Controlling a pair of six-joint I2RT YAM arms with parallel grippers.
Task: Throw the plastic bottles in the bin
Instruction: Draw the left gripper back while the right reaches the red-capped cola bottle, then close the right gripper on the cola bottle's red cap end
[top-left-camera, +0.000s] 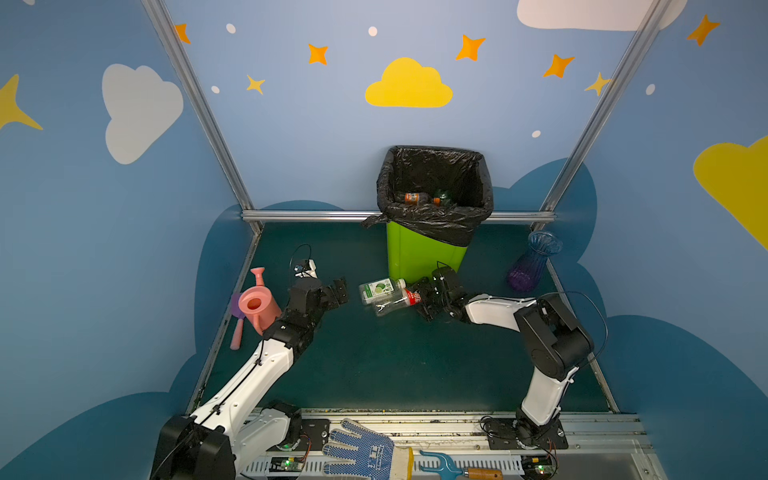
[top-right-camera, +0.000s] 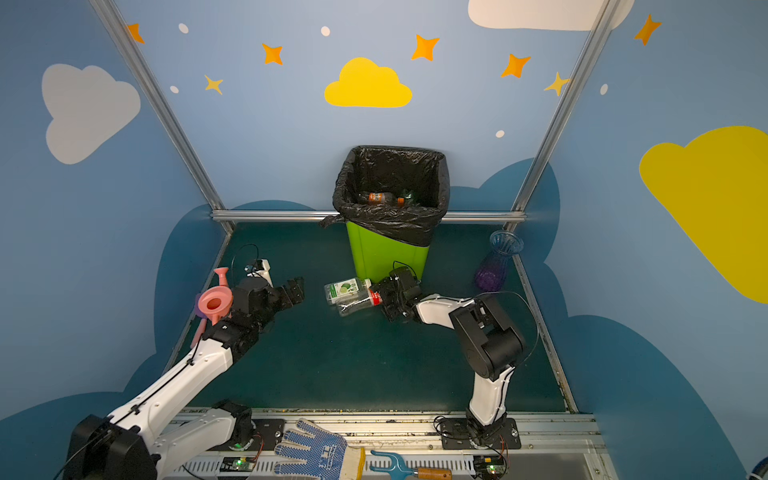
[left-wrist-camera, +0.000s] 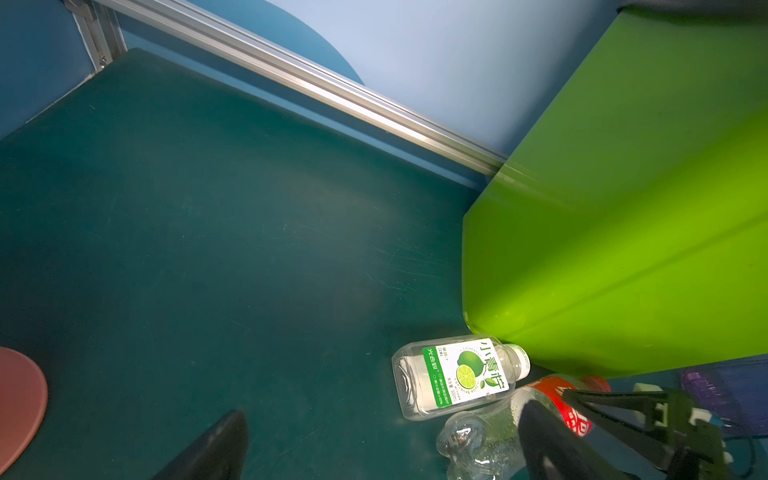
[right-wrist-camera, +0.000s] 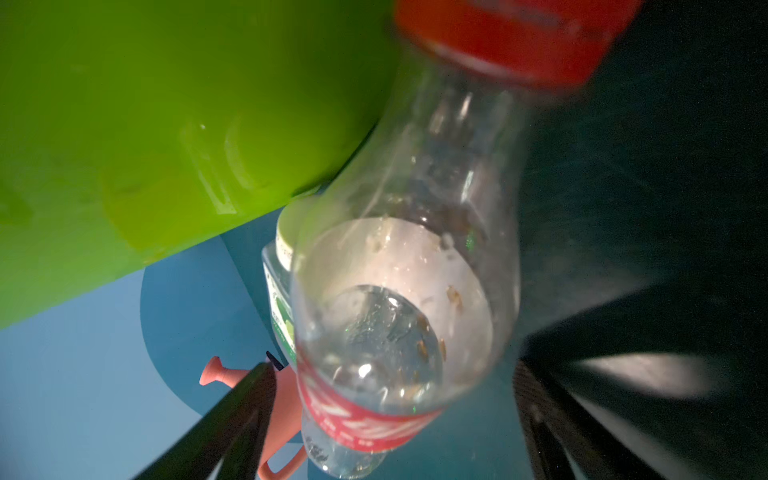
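Straddling red-label bottle (right-wrist-camera: 407, 291) with right tool (right-wrist-camera: 395, 361), jaws wide, unclamped; next clamp, lift into bin (top-left-camera: 419, 253). Left tool (top-left-camera: 338, 293) wide, empty.

The table (top-left-camera: 374, 365) carries the bin (top-left-camera: 415, 255), a lime-label bottle (top-left-camera: 377, 289), a red-label bottle (top-left-camera: 392, 304), a vase (top-left-camera: 530, 268) and a watering can (top-left-camera: 261, 306).

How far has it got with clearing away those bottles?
Done: at least two, an orange-label bottle and a green bottle, lie inside the bin. In hand: the right gripper straddles the red-label bottle on the mat, jaws either side, no firm grip visible yet. Left: that one and the lime-label bottle beside it, at the bin's foot. The left gripper is open and empty.
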